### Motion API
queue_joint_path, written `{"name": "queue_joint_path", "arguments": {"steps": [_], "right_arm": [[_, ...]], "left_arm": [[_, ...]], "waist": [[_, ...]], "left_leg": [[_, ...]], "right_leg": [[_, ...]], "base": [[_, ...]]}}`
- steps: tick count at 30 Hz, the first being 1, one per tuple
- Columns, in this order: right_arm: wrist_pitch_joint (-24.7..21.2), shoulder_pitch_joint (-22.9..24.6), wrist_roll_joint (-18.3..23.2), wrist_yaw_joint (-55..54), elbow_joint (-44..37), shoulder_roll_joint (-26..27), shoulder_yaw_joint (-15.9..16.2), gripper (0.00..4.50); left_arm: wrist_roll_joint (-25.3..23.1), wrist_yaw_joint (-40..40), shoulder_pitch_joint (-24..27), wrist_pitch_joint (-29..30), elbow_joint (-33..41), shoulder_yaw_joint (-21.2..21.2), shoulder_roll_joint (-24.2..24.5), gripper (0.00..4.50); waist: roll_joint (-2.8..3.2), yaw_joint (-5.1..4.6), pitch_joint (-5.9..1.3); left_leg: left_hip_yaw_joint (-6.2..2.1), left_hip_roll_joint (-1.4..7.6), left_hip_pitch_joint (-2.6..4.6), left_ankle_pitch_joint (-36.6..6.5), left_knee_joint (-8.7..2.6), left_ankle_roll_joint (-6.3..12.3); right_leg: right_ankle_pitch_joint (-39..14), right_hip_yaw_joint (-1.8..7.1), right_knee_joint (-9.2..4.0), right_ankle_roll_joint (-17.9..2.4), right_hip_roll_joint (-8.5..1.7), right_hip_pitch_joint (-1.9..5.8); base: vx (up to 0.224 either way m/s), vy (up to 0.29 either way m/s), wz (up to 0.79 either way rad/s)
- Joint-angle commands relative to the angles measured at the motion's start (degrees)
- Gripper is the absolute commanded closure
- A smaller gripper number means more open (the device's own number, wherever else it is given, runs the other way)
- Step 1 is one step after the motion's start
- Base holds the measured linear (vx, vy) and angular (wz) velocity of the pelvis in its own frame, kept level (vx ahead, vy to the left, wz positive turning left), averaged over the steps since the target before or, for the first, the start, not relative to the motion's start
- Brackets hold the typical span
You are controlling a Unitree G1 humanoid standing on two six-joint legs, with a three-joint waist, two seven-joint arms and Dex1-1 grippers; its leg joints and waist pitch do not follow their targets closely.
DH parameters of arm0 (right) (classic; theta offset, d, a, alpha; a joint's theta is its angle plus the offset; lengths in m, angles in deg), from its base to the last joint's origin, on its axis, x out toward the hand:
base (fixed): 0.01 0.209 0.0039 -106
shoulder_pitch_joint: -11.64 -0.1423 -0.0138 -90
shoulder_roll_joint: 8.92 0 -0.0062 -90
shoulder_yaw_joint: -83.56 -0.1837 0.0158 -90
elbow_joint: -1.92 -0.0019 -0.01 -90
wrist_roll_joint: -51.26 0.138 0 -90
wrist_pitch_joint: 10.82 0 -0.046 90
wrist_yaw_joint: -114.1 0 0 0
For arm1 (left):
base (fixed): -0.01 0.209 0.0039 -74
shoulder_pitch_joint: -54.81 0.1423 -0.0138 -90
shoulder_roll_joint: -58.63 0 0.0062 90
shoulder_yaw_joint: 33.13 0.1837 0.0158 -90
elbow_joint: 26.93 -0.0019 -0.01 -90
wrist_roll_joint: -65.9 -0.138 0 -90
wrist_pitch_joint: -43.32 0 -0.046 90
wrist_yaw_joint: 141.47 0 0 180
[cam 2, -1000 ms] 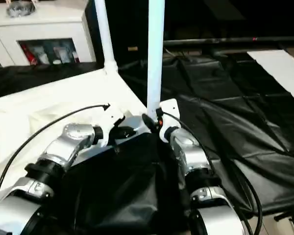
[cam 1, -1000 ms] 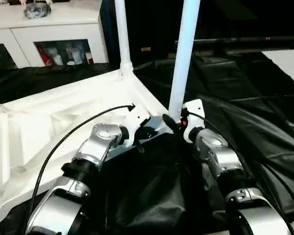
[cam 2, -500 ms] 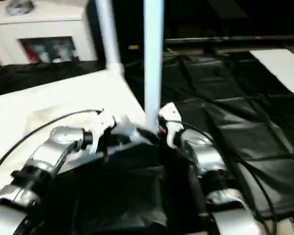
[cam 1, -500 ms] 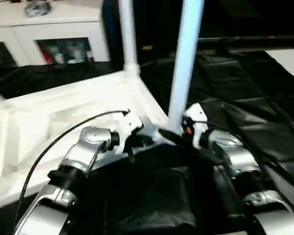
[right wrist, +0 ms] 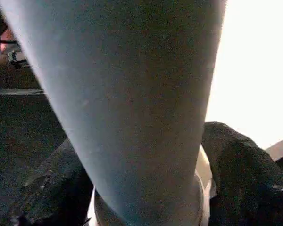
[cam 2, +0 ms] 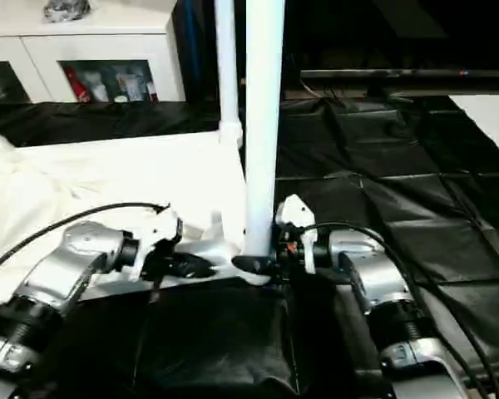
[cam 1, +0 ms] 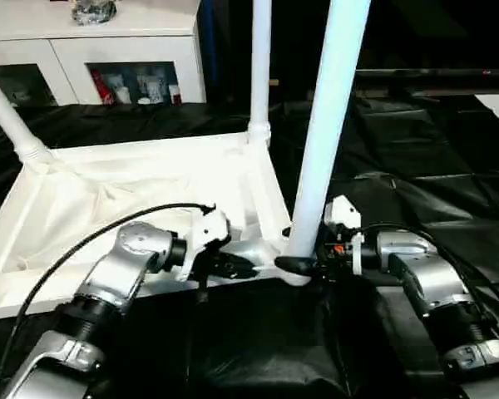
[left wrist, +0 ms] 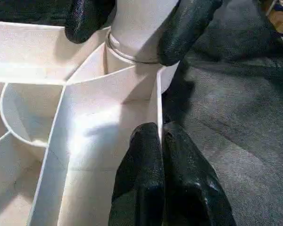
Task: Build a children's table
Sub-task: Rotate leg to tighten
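Black fingers (left wrist: 188, 28) of the right gripper (cam 1: 303, 266) clamp the near leg (cam 1: 324, 141) just above its socket. Left gripper (left wrist: 161, 155) fingers pinch the tabletop (cam 1: 108, 191) rim between them.

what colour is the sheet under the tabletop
Black; the sheet shows best in the right eye view, spread out beside the white tabletop.

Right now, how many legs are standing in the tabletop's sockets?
3. Near leg stands at the near right corner with the right gripper around its base; a second at the far right corner; a third at the far left. The near-left corner is out of view.
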Motion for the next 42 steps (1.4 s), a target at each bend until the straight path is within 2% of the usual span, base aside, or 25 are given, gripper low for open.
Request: {"name": "queue_joint_path", "arguments": {"steps": [1,7,8,9,10,13,14,15,16,18,19,20,25,26,28,30,31,32,34,36,37,38,40,41,42], "right_arm": [[-0.9,0.4,0.4,0.6,-1.4,-0.2,0.3,1.31],[-2.2,1.8,0.3,-1.0,-2.6,1.3,0.9,1.83],[-1.1,2.1,-0.2,-3.7,-2.1,2.5,0.7,1.83],[-1.1,2.1,-0.2,-3.7,-2.1,2.5,0.7,1.91],[-1.2,2.0,-0.8,-6.1,-1.4,3.5,0.6,1.96],[0.2,1.3,-3.2,-14.5,2.0,6.6,-0.1,2.01],[1.1,0.6,-4.6,-19.8,4.2,8.7,-0.7,2.04],[1.3,-0.2,-5.3,-24.2,6.1,10.1,-1.5,2.09],[1.5,-1.5,-5.8,-30.5,9.1,12.4,-3.0,2.23],[0.7,-3.7,-5.5,-39.5,13.2,16.1,-5.3,2.27],[0.3,-4.3,-5.2,-42.0,14.3,17.2,-6.1,2.27],[0.6,-5.1,-5.2,-44.3,15.3,18.6,-6.6,2.27],[3.6,-6.7,-5.8,-45.3,16.6,22.0,-6.4,2.27],[4.5,-6.7,-6.3,-44.7,16.6,22.2,-5.9,1.98],[4.8,-6.5,-5.9,-43.2,16.4,22.5,-6.2,1.68],[4.6,-5.6,-5.0,-41.3,14.9,21.7,-6.6,1.60],[4.8,-4.7,-5.2,-40.0,13.3,20.5,-5.9,1.60],[5.0,-3.1,-5.6,-37.3,10.3,18.2,-4.3,1.30],[4.7,-1.5,-5.3,-34.6,7.5,16.3,-3.5,1.30],[4.2,3.0,-3.2,-26.6,-0.3,10.3,-2.7,1.30],[4.2,3.0,-3.2,-26.6,-0.3,10.3,-2.7,1.30],[4.0,5.4,-1.5,-22.4,-4.1,6.2,-3.5,1.30],[3.8,6.3,-1.0,-20.8,-5.4,4.6,-4.3,1.30],[3.1,7.4,0.0,-18.7,-6.9,2.4,-5.7,1.30],[2.7,7.8,0.5,-17.9,-7.6,1.6,-6.1,1.30]], "left_arm": [[2.2,2.2,-0.8,-0.3,3.6,0.4,-0.1,4.50],[1.7,-0.1,-1.2,-0.2,2.8,0.2,-0.9,4.50],[0.6,-3.4,-2.2,0.3,1.2,-0.4,-2.0,4.50],[0.6,-3.4,-2.2,0.3,1.2,-0.4,-2.0,4.50],[0.0,-5.5,-2.9,0.2,0.0,-0.8,-2.9,4.50],[-1.5,-11.5,-5.3,0.2,-3.2,-1.9,-5.6,4.50],[-2.6,-16.0,-6.9,0.1,-5.5,-2.4,-7.4,4.50],[-3.2,-18.6,-7.8,0.2,-6.6,-2.7,-8.5,4.50],[-4.0,-22.7,-9.3,0.5,-8.4,-3.1,-10.4,4.50],[-4.3,-27.8,-11.3,1.0,-10.8,-3.8,-13.2,4.50],[-4.3,-29.1,-11.9,1.0,-11.5,-4.0,-14.0,4.50],[-4.4,-30.0,-12.4,0.6,-12.1,-4.0,-14.8,4.50],[-5.3,-29.4,-13.3,-2.9,-13.6,-3.1,-15.8,4.50],[-5.5,-28.9,-13.3,-3.8,-13.8,-2.8,-15.8,4.50],[-6.1,-28.6,-13.2,-4.7,-14.3,-2.3,-15.6,4.50],[-6.3,-28.8,-12.9,-5.4,-14.7,-2.2,-15.2,4.50],[-6.6,-28.9,-12.6,-5.9,-14.8,-2.0,-14.8,4.50],[-7.2,-29.0,-12.3,-6.6,-14.8,-1.5,-14.2,4.50],[-7.5,-29.2,-12.1,-6.8,-14.9,-1.4,-14.0,4.50],[-7.9,-29.0,-11.6,-7.6,-14.8,-1.4,-13.8,4.50],[-7.9,-29.0,-11.6,-7.6,-14.8,-1.4,-13.8,4.50],[-8.0,-28.7,-11.2,-8.1,-14.5,-1.4,-13.8,4.50],[-8.0,-28.6,-11.1,-8.4,-14.5,-1.4,-13.8,4.50],[-7.7,-28.5,-10.7,-8.9,-14.2,-1.6,-13.9,4.50],[-7.5,-28.5,-10.6,-9.1,-14.1,-1.7,-13.9,4.50]], "waist": [[-0.24,-0.23,-4.06],[-0.28,-0.20,-4.17],[-0.30,-0.24,-4.15],[-0.24,-0.36,-4.10],[-0.33,-0.33,-4.10],[-0.44,-0.71,-3.95],[-0.29,-1.19,-3.65],[-0.41,-1.29,-3.72],[-0.17,-1.71,-3.52],[-0.11,-2.09,-3.61],[-0.12,-2.54,-3.59],[0.12,-2.75,-3.73],[0.00,-2.98,-4.06],[-0.07,-3.00,-4.03],[-0.03,-3.00,-4.01],[-0.24,-3.03,-3.97],[-0.20,-2.95,-3.91],[-0.34,-2.93,-3.95],[-0.49,-2.74,-3.89],[-0.70,-2.36,-3.94],[-0.75,-2.18,-3.85],[-0.67,-1.85,-3.93],[-0.87,-1.68,-3.98],[-0.89,-1.71,-3.95],[-1.16,-1.77,-3.91]], "left_leg": [[-2.04,4.08,1.67,-11.9,-4.13,2.32],[-2.00,4.04,1.61,-10.8,-4.03,2.47],[-2.02,3.98,1.55,-11.0,-4.03,2.43],[-1.96,4.01,1.54,-11.3,-4.05,2.41],[-2.00,3.98,1.81,-11.9,-4.03,1.90],[-2.19,3.76,1.63,-13.0,-4.18,0.86],[-2.22,3.65,1.90,-14.5,-4.33,-0.11],[-2.35,3.53,2.06,-15.4,-4.29,-0.39],[-2.28,3.50,2.22,-16.3,-4.32,-1.06],[-2.63,3.33,2.22,-17.4,-4.31,-1.49],[-2.61,3.30,2.10,-17.3,-4.36,-1.36],[-2.72,3.38,1.95,-17.4,-4.46,-1.30],[-2.40,3.35,1.53,-14.9,-4.21,0.71],[-2.35,3.34,1.51,-14.4,-4.17,1.16],[-2.33,3.38,1.52,-14.3,-4.17,1.54],[-2.35,3.45,1.49,-14.5,-4.26,1.86],[-2.37,3.51,1.48,-14.5,-4.29,2.00],[-2.33,3.53,1.45,-14.4,-4.29,2.19],[-2.28,3.52,1.43,-14.2,-4.27,2.54],[-2.17,3.53,1.44,-13.5,-4.09,3.17],[-2.14,3.52,1.46,-13.3,-4.08,3.48],[-2.12,3.59,1.48,-13.0,-3.98,3.80],[-2.10,3.46,1.20,-12.2,-3.88,4.41],[-2.13,3.41,1.06,-12.2,-3.87,4.57],[-2.13,3.30,0.83,-11.9,-3.82,4.96]], "right_leg": [[-16.8,2.98,-4.13,-11.7,-5.33,2.28],[-15.3,3.00,-3.99,-11.8,-5.31,2.27],[-15.5,2.96,-4.02,-11.8,-5.30,2.33],[-15.8,3.02,-4.04,-11.9,-5.30,2.11],[-16.6,3.00,-4.18,-11.8,-5.33,2.11],[-19.7,2.98,-4.55,-10.8,-5.59,2.30],[-21.8,2.95,-4.92,-10.2,-5.40,1.89],[-22.9,2.86,-5.01,-10.1,-5.52,2.04],[-24.5,2.96,-5.29,-9.9,-5.48,1.62],[-26.3,2.76,-5.58,-9.2,-5.73,2.00],[-26.0,2.78,-5.67,-9.1,-5.62,1.93],[-24.7,2.74,-5.60,-9.1,-5.52,2.10],[-17.8,2.95,-4.94,-11.0,-5.55,2.48],[-17.0,2.94,-4.84,-11.3,-5.51,2.51],[-16.9,2.91,-4.82,-11.6,-5.48,2.52],[-17.4,2.91,-4.79,-11.6,-5.50,2.63],[-17.5,2.93,-4.78,-11.4,-5.45,2.60],[-17.2,2.95,-4.72,-11.1,-5.40,2.69],[-17.5,2.92,-4.83,-10.8,-5.37,2.78],[-17.9,3.03,-4.89,-10.3,-5.43,2.82],[-18.2,3.05,-5.07,-10.0,-5.43,2.81],[-18.4,3.09,-5.05,-9.8,-5.48,2.77],[-18.1,2.98,-4.99,-9.8,-5.46,2.90],[-18.5,2.88,-4.99,-9.8,-5.45,2.92],[-19.3,2.79,-5.11,-9.3,-5.45,3.13]], "base": [[0.000,0.000,0.00],[0.000,0.000,0.00],[0.000,0.000,0.00],[0.000,0.000,0.00],[0.000,0.000,0.00],[0.000,0.000,0.00],[0.000,0.000,0.00],[0.000,0.000,0.00],[0.000,0.000,0.00],[0.000,0.000,0.00],[0.000,0.000,0.00],[0.000,0.000,0.00],[0.000,0.000,0.00],[0.000,0.000,0.00],[0.000,0.000,0.00],[0.000,0.000,0.00],[0.000,0.000,0.00],[0.000,0.000,0.00],[0.000,0.000,0.00],[0.000,0.000,0.00],[0.000,0.000,0.00],[0.000,0.000,0.00],[0.000,0.000,0.00],[0.000,0.000,0.00],[0.000,0.000,0.00]]}}
